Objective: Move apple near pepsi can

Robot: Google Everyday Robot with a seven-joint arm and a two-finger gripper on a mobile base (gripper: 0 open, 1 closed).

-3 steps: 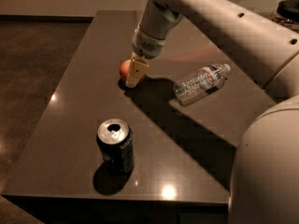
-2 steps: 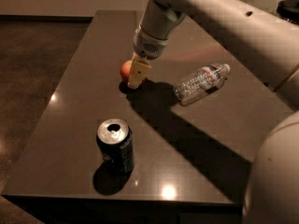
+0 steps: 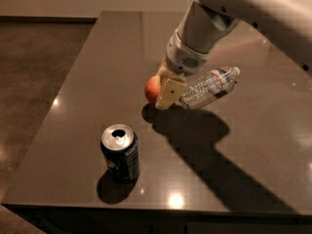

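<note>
1. The dark blue aluminium pepsi can [image 3: 120, 155] with its silver top stands upright at the front left of the dark glossy bench [image 3: 97, 57], in the same spot as a second ago.
2. The small round red-orange apple [image 3: 151, 88] has shifted: a second ago it was farther back on the bench, and it is now nearer the front edge and a little to the right. It hangs above the surface, with its shadow on the bench below it. It is behind and to the right of the can and still apart from it.
3. My claw [image 3: 161, 95] has come along with it and is clamped on the apple, with one tan finger [image 3: 169, 92] showing on the apple's right side.
4. The clear plastic water bottle [image 3: 209, 87] lies on its side just right of my claw, unmoved.
5. My white arm [image 3: 253, 9] now reaches in from the upper right.
6. Count: one can, one apple, one claw, one bottle, one bench.
</note>
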